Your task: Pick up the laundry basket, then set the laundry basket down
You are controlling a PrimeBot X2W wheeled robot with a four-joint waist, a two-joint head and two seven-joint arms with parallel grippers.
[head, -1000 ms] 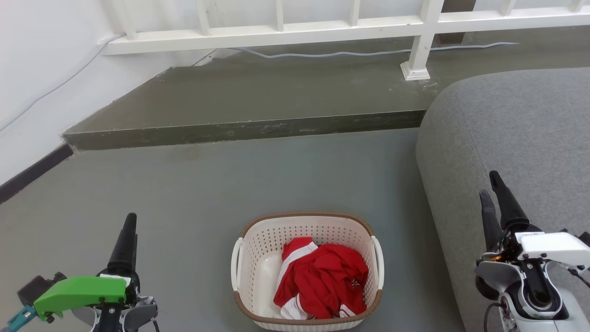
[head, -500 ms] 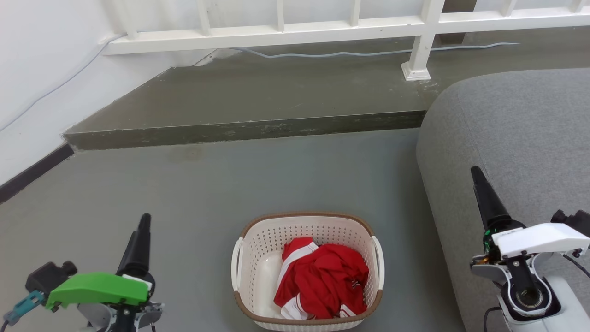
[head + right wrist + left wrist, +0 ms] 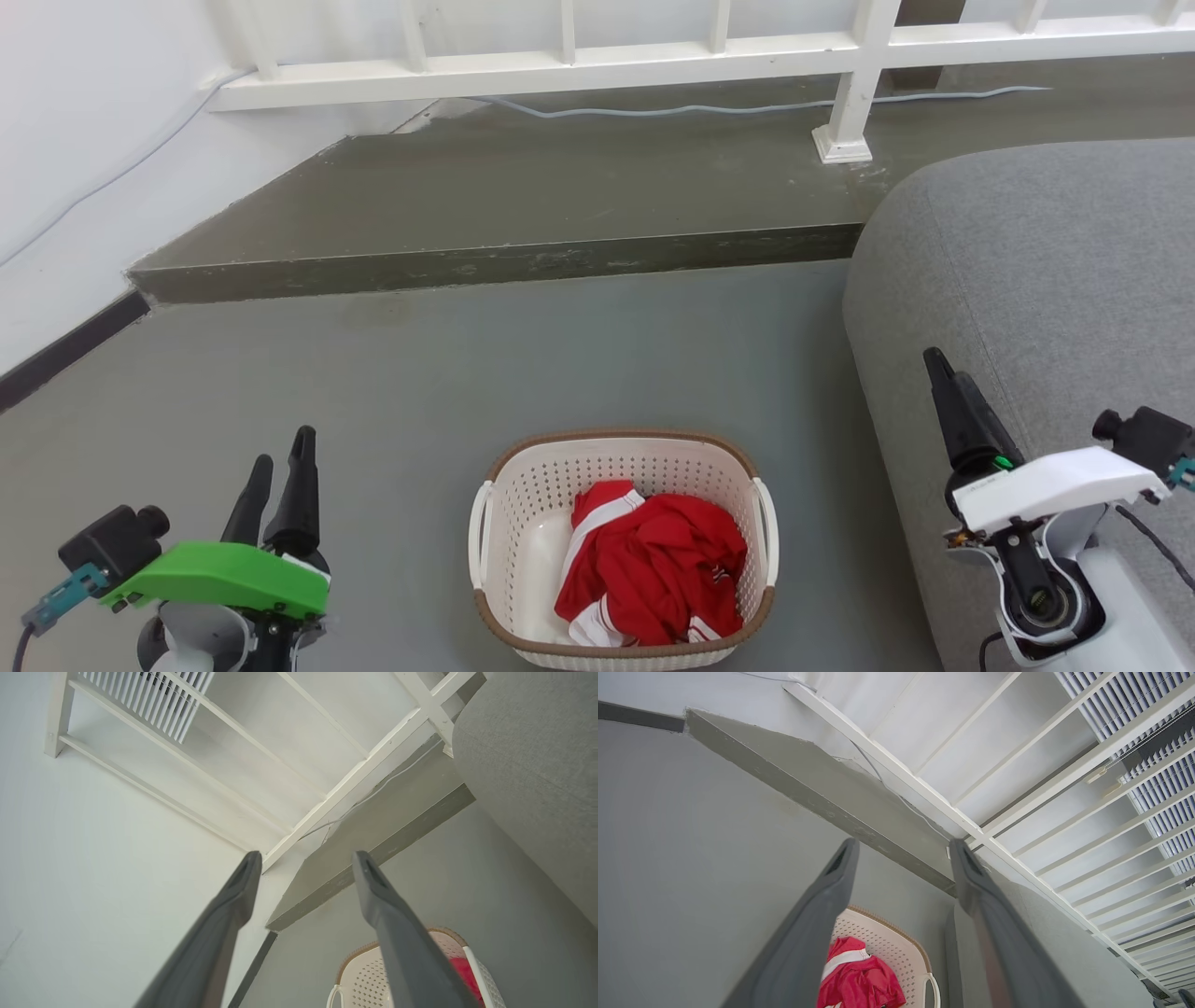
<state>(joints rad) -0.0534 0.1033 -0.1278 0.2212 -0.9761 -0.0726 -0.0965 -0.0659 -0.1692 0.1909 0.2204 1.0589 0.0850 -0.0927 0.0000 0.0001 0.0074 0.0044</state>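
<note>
The laundry basket (image 3: 618, 465) stands on the grey floor at the bottom centre of the head view, cream-white and perforated with a brown rim and white side handles. A crumpled red and white garment (image 3: 653, 560) lies inside it. My left gripper (image 3: 283, 450) hovers to the basket's left, open, holding nothing. My right gripper (image 3: 936, 366) is to the basket's right, in front of the sofa, open and holding nothing. Between the left gripper's (image 3: 903, 844) spread fingers the basket (image 3: 887, 937) shows low down. The right gripper (image 3: 307, 855) has the basket (image 3: 364, 975) below its right finger.
A raised concrete step (image 3: 504, 261) crosses the floor behind the basket, with a white railing (image 3: 560, 65) and a cable (image 3: 700, 107) on it. A grey sofa (image 3: 1046, 261) bulks at the right, close to the basket. A white wall runs along the left.
Both wrists have rolled: the left gripper now shows two fingers and sits slightly further right; the right gripper has shifted left toward the basket. The basket has not moved.
</note>
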